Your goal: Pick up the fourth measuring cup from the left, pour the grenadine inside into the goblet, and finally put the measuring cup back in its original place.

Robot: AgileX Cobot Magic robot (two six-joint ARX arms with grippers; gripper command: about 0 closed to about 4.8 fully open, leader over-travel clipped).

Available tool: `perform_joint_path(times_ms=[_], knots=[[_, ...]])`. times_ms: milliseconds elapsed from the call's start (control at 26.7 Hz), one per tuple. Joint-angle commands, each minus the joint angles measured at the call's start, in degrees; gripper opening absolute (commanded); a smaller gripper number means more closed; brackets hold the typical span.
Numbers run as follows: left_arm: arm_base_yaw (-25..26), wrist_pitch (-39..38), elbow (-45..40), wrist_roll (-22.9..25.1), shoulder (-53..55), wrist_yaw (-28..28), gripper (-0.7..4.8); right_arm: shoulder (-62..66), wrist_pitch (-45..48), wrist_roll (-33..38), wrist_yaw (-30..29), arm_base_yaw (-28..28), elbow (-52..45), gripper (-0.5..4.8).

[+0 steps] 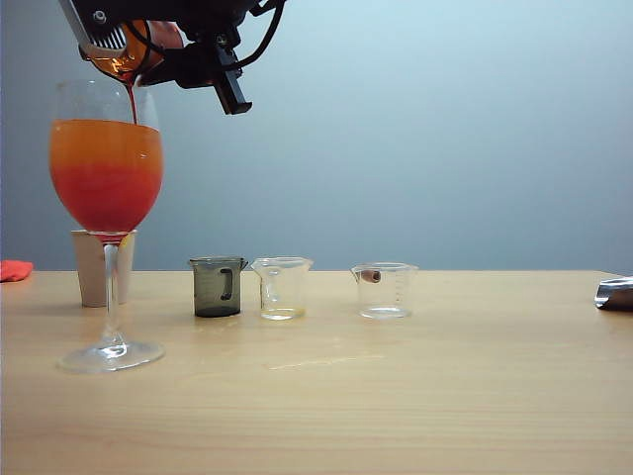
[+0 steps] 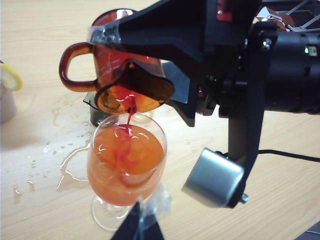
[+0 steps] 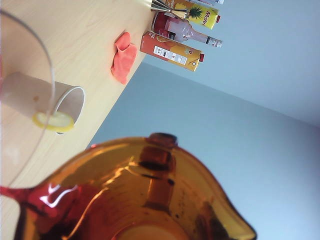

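The right gripper has its fingers clamped on the amber cup, tipped over the goblet at the left of the desk. Grenadine is pouring in. Next, the cup should tip upright and go back to the gap between the clear cups. The left gripper hangs just by the goblet; its fingers are shut.

Glossy translucent amber measuring cup, clear shiny glass goblet, and matt pale wood-grain table.

Goblet far left on table; measuring cup tilted above it.
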Motion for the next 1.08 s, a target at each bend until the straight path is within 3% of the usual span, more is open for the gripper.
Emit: perform_joint_path(times_ms=[37, 1084], knots=[[0.0, 0.3, 0.2, 0.1, -0.1, 0.0, -0.05, -0.4, 1.8, -0.4, 0.0, 0.1, 0.3, -0.05], [0.0, -0.7, 0.2, 0.1, -0.2, 0.0, -0.05, -0.4, 3.1, -0.5, 0.0, 1.7, 0.3, -0.05]])
